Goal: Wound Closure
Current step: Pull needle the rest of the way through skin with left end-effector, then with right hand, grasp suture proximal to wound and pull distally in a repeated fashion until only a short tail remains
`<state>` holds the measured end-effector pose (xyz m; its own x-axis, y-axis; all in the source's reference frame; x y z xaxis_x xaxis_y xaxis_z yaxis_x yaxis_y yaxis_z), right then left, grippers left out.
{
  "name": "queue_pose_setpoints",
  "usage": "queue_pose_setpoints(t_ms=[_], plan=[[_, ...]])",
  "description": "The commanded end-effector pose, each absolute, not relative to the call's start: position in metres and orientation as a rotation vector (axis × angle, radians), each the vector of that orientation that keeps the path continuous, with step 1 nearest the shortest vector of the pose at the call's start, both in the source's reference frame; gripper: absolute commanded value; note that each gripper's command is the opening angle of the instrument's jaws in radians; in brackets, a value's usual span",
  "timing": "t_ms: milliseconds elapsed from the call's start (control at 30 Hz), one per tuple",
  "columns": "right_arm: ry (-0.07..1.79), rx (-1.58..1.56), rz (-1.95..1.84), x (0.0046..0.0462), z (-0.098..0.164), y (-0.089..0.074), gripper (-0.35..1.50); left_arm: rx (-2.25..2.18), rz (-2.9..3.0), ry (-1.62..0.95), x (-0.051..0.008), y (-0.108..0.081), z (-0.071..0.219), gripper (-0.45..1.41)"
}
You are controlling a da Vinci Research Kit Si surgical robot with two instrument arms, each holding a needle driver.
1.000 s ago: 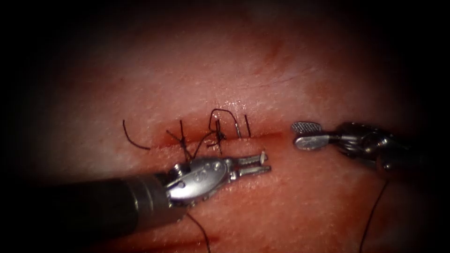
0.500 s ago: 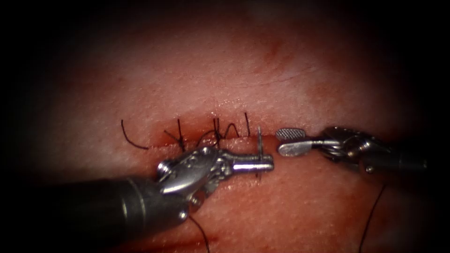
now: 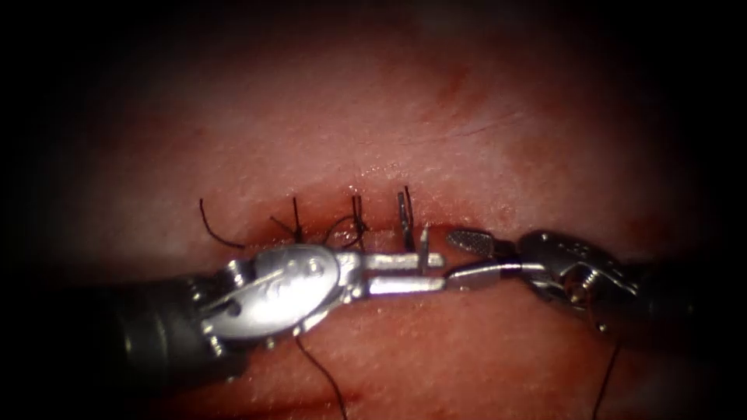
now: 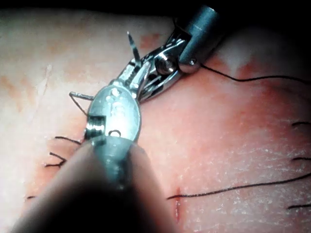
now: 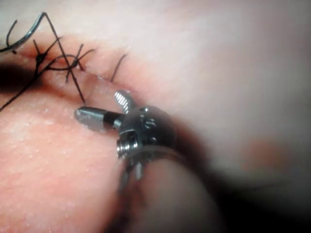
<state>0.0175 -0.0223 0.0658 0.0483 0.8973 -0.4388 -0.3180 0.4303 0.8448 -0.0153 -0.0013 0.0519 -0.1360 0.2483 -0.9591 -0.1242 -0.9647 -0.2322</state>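
L tool (image 3: 424, 272) fingers clamped on needle (image 3: 423, 243) nr its tip end (free of tissue (image 3: 467, 117)), R tool (image 3: 459, 257) fingers apart, holding nothing, by needle, thread (image 3: 323, 373) trailing.

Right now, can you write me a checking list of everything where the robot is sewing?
Surface: tissue; its cut is crossed by stitches.
Job's things: needle stands up out of the left tool's jaws, held nearer its tip end, seemingly not in the tissue; thread trails away below the tool.
Clutter: a loose thread end lies beside the stitches.
Jaws: left tool shut on the needle; right tool open, holding nothing, close to the left tool's tip.
Cables: nothing seen.
Surroundings: dark, nothing seen.
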Motion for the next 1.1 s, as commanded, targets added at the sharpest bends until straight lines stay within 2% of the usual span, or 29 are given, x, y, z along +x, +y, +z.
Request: queue_pose_setpoints(t_ms=[33,267,433,500,733,1000,1100], plan=[[1.18,0.588,0.989,0.0188,0.066,-0.023,1.43,-1.851,2.269,-0.071,-0.0159,-0.001,0.052,-0.45],[1.235,0.396,0.789,0.0205,0.064,-0.022,1.43,-1.816,2.583,0.269,-0.0156,0.0,0.049,-0.45],[1.235,0.371,0.805,0.0204,0.063,-0.021,1.21,-1.746,2.765,0.482,-0.0148,0.001,0.047,-0.45],[1.221,0.35,0.824,0.0203,0.063,-0.021,1.2,-1.725,2.768,0.539,-0.0144,0.002,0.047,-0.45],[1.191,0.31,0.859,0.0203,0.063,-0.021,1.15,-1.77,2.648,0.641,-0.0129,0.005,0.044,-0.45],[1.174,0.279,0.895,0.0203,0.063,-0.02,0.94,-1.817,2.534,0.616,-0.0116,0.009,0.043,-0.45],[1.187,0.271,0.912,0.0204,0.063,-0.02,0.96,-1.813,2.511,0.623,-0.0114,0.01,0.043,-0.45]])
